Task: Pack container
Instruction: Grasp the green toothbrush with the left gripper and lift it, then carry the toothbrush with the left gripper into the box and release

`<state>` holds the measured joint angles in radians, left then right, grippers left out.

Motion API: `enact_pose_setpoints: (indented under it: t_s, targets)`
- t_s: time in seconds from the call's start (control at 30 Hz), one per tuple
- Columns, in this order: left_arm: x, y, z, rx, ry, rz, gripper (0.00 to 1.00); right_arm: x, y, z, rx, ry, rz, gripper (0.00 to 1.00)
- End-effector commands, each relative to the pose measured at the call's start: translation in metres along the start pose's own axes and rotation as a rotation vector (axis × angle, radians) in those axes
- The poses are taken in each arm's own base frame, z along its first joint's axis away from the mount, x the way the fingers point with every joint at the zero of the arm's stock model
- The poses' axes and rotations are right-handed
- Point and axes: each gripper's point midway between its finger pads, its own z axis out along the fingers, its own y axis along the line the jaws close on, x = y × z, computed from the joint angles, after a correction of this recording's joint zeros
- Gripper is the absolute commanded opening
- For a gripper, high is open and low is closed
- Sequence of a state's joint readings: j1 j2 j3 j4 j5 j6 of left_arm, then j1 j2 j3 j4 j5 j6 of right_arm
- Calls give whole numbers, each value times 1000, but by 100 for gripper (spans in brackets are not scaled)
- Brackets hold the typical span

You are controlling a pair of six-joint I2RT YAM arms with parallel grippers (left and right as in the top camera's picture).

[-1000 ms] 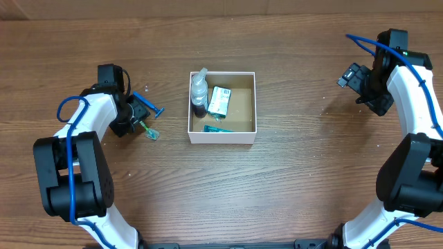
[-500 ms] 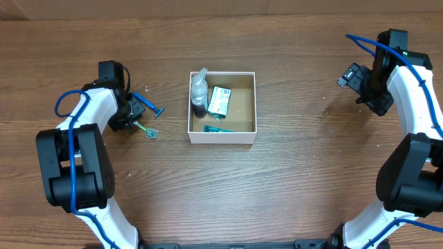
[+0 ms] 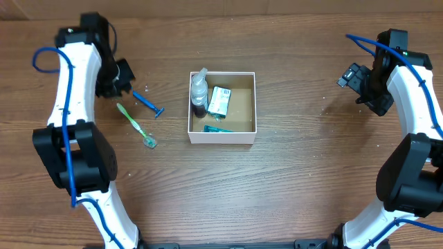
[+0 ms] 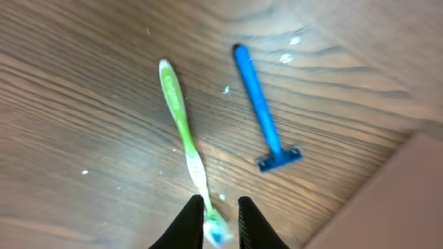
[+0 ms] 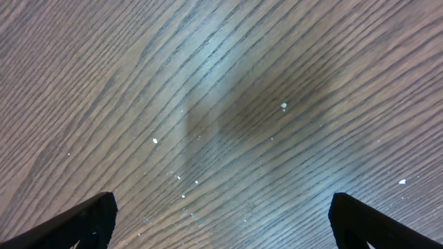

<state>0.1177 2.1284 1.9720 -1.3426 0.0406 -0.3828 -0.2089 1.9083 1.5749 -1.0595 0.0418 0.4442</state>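
Now the container sits on the surface, toothbrush and razor left of it. Farther left the left claw hangs nearly pressed together; well right, the right claw is spread.

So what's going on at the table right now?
Packing is partway. The container already holds a bottle, a small box and a teal item. A toothbrush and a razor lie on the table left of it, held by nothing. The left gripper hangs above that side, nearly closed and empty. The right gripper is open at the far right, away from everything.
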Motion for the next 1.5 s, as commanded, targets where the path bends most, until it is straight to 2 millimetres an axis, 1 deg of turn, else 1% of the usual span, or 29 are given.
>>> enact_pose_setpoints:
  t_s: [0.0, 0.1, 0.17, 0.27, 0.37, 0.43, 0.7, 0.73, 0.77, 0.8, 0.83, 0.87, 1.0, 1.03, 1.1, 1.13, 1.2, 1.27, 1.3, 1.33, 1.37, 1.4, 1.43, 1.47]
  targets:
    - [-6, -4, -26, 18, -45, 50, 25, -8, 4, -6, -7, -29, 0, 100]
    - [3, 0, -15, 3, -5, 10, 31, -8, 3, -6, -6, -29, 0, 100]
    - [10, 2, 1, 0, 31, -38, 32, -8, 4, -6, -7, -29, 0, 100]
    - [22, 2, 37, 10, 72, -54, 40, -8, 3, -6, -6, -29, 0, 100]
    - [33, 8, 70, 2, 90, -80, 43, -8, 3, -6, -6, -29, 0, 100]
    - [39, 12, 87, -1, 95, -81, 43, -8, 4, -6, -7, -29, 0, 100]
    - [56, 20, 121, -6, 106, -81, 42, -8, 3, -6, -6, -29, 0, 100]
    - [59, 21, 127, -7, 107, -81, 41, -8, 3, -6, -6, -29, 0, 100]
    - [61, 22, 130, -7, 108, -82, 36, -8, 4, -6, -7, -29, 0, 100]
    - [63, 24, 134, -9, 110, -82, 25, -8, 3, -6, -6, -29, 0, 100]
    - [66, 25, 136, -11, 112, -82, 7, -8, 4, -6, -7, -29, 0, 100]
    - [66, 25, 137, -13, 112, -82, 4, -8, 3, -6, -6, -29, 0, 100]
    - [63, 24, 136, -9, 105, -81, 4, -8, 4, -6, -7, -29, 0, 100]
    - [61, 23, 133, -4, 101, -79, 4, -8, 3, -6, -6, -29, 0, 100]
    - [50, 18, 120, 6, 88, -70, 4, -8, 3, -6, -6, -29, 0, 100]
    - [39, 12, 103, 14, 74, -53, 4, -8, 3, -6, -6, -29, 0, 100]
    - [16, -7, 61, 71, 34, 19, 4, -8, 3, -6, -6, -29, 0, 100]
    - [-3, -31, 10, 152, -24, 117, 4, -8, 3, -6, -6, -29, 0, 100]
    - [-10, -43, -22, 181, -71, 174, 4, -8, 3, -6, -6, -29, 0, 100]
    - [-13, -56, -45, 212, -108, 235, 4, -8, 4, -6, -7, -29, 0, 100]
    - [-12, -75, -72, 264, -153, 331, 4, -8, 4, -6, -7, -29, 0, 100]
    - [-7, -92, -92, 303, -190, 422, 4, -8, 3, -6, -6, -29, 0, 100]
    - [0, -109, -108, 328, -222, 513, 4, -8, 4, -6, -7, -29, 0, 100]
    - [16, -137, -127, 344, -270, 675, 4, -8, 3, -6, -6, -29, 0, 100]
